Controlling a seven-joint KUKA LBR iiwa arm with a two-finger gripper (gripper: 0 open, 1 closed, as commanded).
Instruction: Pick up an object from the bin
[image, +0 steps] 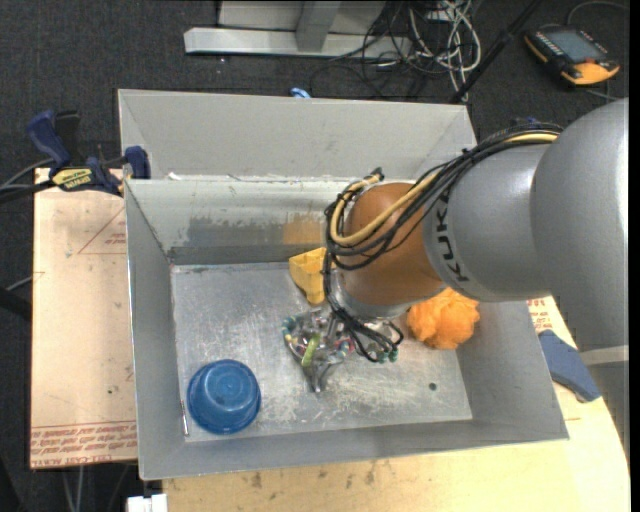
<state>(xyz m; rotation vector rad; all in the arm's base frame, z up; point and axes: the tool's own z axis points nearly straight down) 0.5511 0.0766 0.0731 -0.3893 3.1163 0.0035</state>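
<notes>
Gripper is seen lowered close to the floor of the bin at frame centre, over bare metal. How far it is opened cannot be told, and nothing is seen held in it. The pick is judged not yet done: grasp and lift are left.

Candidates noted:
- yellow wedge-like piece, just above, partly hidden by the wrist
- orange lumpy object, to the right
- blue cup, lower left, well apart

No obstruction is seen between them.

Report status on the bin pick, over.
Gripper low over bare bin floor, mid-bin. Nearest things: yellow block just behind it, orange lump toward view's right. Blue cup alone in near-left corner. Nothing in the way.
</notes>
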